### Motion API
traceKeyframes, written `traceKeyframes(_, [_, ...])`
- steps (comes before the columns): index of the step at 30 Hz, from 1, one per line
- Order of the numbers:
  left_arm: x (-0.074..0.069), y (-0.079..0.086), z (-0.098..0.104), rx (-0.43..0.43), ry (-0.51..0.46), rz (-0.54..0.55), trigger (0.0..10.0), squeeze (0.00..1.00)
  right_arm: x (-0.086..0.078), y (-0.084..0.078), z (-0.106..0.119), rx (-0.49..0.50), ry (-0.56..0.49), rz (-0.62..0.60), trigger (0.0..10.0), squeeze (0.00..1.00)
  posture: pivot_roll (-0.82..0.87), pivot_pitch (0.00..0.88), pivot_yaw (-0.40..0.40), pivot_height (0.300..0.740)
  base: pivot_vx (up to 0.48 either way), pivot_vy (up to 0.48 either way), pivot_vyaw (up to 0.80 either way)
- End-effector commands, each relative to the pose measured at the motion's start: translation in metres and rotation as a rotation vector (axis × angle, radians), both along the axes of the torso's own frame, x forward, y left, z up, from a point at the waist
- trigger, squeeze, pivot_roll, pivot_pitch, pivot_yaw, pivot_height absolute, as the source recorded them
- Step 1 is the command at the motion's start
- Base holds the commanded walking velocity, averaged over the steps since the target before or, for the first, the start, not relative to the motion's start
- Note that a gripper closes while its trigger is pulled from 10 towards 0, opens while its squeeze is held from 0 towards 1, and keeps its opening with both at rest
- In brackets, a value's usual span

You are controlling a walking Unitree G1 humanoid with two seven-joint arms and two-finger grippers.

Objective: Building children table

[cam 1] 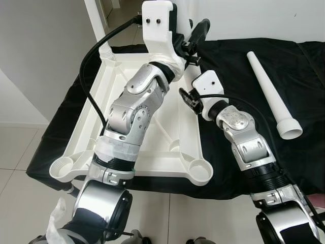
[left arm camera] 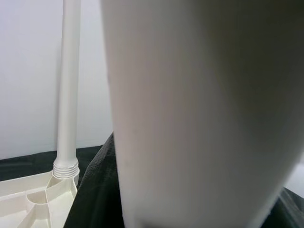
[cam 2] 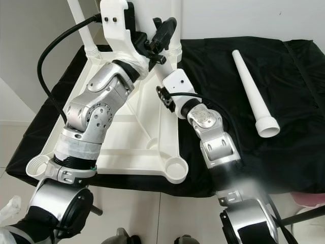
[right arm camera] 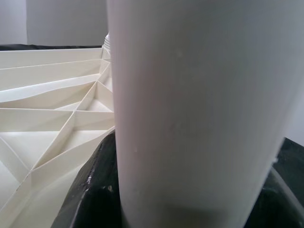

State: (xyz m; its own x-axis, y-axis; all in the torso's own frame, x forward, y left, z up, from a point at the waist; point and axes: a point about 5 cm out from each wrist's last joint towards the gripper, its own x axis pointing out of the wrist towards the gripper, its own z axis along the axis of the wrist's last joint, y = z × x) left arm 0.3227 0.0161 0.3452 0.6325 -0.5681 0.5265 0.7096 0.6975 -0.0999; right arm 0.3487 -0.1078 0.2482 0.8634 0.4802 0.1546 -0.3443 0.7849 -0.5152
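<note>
The white plastic tabletop (cam 1: pixel 167 152) lies upside down on a black cloth, ribs facing up. One white leg (cam 1: pixel 96 20) stands upright in its far-left corner socket. A second white leg (cam 1: pixel 191 76) stands at the far-right corner, and both grippers hold a third leg. My left gripper (cam 1: pixel 195 38) is shut on it higher up. My right gripper (cam 1: pixel 189 99) is shut on it lower down, close to the tabletop. This leg (left arm camera: pixel 199 118) looms large in the left wrist view and again in the right wrist view (right arm camera: pixel 199 118), beside the ribs (right arm camera: pixel 47 118).
A loose white leg (cam 1: pixel 269 89) lies on the black cloth (cam 1: pixel 304 142) to the right, wide end toward me. The two near corner sockets (cam 1: pixel 199 170) (cam 1: pixel 63 168) hold nothing. Pale floor tiles (cam 1: pixel 20 152) lie to the left, below the cloth's edge.
</note>
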Motion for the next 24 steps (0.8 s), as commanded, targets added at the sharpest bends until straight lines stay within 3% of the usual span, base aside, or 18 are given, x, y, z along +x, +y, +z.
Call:
traceKeyframes(1, [-0.007,-0.008,0.004,0.011,-0.025,-0.052,10.0,0.0,0.0,0.006,0.002,-0.004,-0.021,0.007,10.0,0.0,-0.03,0.098,0.097,0.74,0.0,0.0,0.0])
traceKeyframes(3, [-0.007,-0.008,0.004,0.009,-0.025,-0.06,10.0,0.0,0.0,0.006,0.002,-0.005,-0.019,0.004,10.0,0.0,-0.03,0.098,0.097,0.74,0.0,0.0,0.0])
traceKeyframes(4, [-0.008,-0.008,0.004,0.007,-0.028,-0.069,10.0,1.0,0.001,0.005,0.001,0.002,-0.011,-0.001,10.0,0.0,-0.03,0.099,0.099,0.74,0.0,0.0,0.0])
traceKeyframes(9, [-0.01,-0.009,0.004,-0.003,-0.031,-0.09,10.0,1.0,0.001,0.005,0.0,0.015,0.002,-0.009,10.0,0.0,-0.03,0.102,0.098,0.74,0.0,0.0,0.0])
traceKeyframes(10, [-0.012,-0.008,0.005,-0.008,-0.039,-0.108,10.0,0.0,0.002,0.004,-0.002,0.043,0.02,-0.022,10.0,0.0,-0.03,0.107,0.096,0.74,0.0,0.0,0.0])
traceKeyframes(12, [-0.012,-0.008,0.005,-0.008,-0.039,-0.108,10.0,0.0,0.002,0.004,-0.002,0.043,0.02,-0.022,10.0,0.0,-0.03,0.107,0.096,0.74,0.0,0.0,0.0])
traceKeyframes(17, [-0.021,-0.007,0.008,-0.012,-0.079,-0.176,10.0,0.0,0.0,0.003,-0.01,0.152,0.078,-0.071,10.0,0.0,-0.03,0.107,0.098,0.74,0.0,0.0,0.0])
traceKeyframes(24, [-0.02,-0.003,0.005,0.011,-0.083,-0.153,10.0,0.0,0.002,0.0,-0.01,0.229,0.099,-0.116,10.0,0.0,-0.03,0.108,0.101,0.74,0.0,0.0,0.0])
